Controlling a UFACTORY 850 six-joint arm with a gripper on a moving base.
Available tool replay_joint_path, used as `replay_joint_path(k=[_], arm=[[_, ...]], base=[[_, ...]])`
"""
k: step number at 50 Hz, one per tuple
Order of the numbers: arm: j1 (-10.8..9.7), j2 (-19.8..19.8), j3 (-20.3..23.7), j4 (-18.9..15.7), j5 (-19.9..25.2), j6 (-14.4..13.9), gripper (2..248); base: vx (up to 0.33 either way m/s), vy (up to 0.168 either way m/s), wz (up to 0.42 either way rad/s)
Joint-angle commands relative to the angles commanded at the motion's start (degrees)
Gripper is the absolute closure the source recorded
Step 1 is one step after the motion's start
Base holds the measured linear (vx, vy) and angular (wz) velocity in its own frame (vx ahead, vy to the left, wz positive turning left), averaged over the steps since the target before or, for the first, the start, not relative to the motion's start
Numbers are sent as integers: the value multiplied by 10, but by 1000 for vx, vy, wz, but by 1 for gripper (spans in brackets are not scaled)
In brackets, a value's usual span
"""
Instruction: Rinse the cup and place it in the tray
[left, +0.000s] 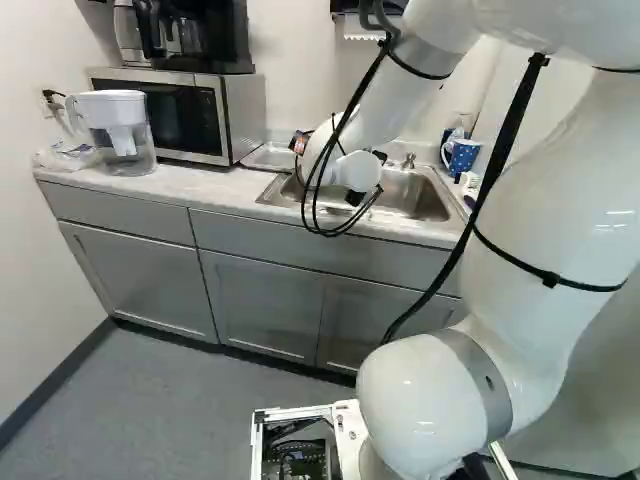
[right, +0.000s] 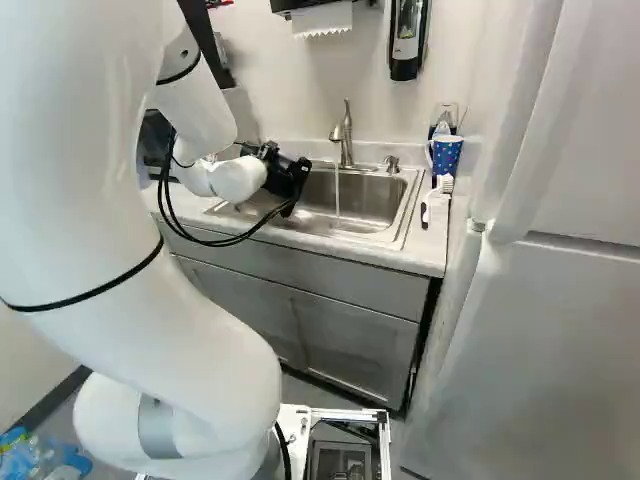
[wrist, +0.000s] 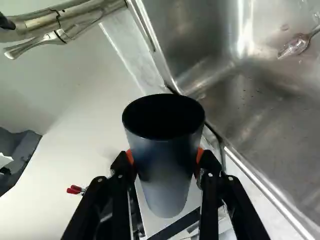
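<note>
In the right base view my gripper (right: 285, 178) is over the left part of the steel sink (right: 372, 198); the cup is hidden there. Seen from the wrist, the gripper (wrist: 164, 159) is shut on a dark blue-grey cup (wrist: 167, 175), with an orange pad against either side and the dark open mouth facing the camera. The sink basin (wrist: 270, 105) lies beside the cup. Water runs in a thin stream from the faucet (right: 346, 135), clear of the gripper. A shallow metal tray (left: 266, 158) seems to lie between microwave and sink.
A microwave (left: 175, 115) and a water pitcher (left: 122, 130) stand on the counter left of the sink. Right of it are a blue dotted cup (right: 446, 155) and a white brush (right: 436, 195). A clear utensil (wrist: 296, 45) lies in the basin. The soap dispenser (right: 406, 38) hangs above.
</note>
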Motion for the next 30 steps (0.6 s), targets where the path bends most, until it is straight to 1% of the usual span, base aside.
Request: replay_joint_path(k=[4, 9, 30], arm=[[0, 0, 0, 0, 0, -13, 125], [0, 0, 0, 0, 0, -38, 125], [0, 0, 0, 0, 0, -161, 125]], base=[[0, 0, 0], [0, 0, 0], [0, 0, 0]])
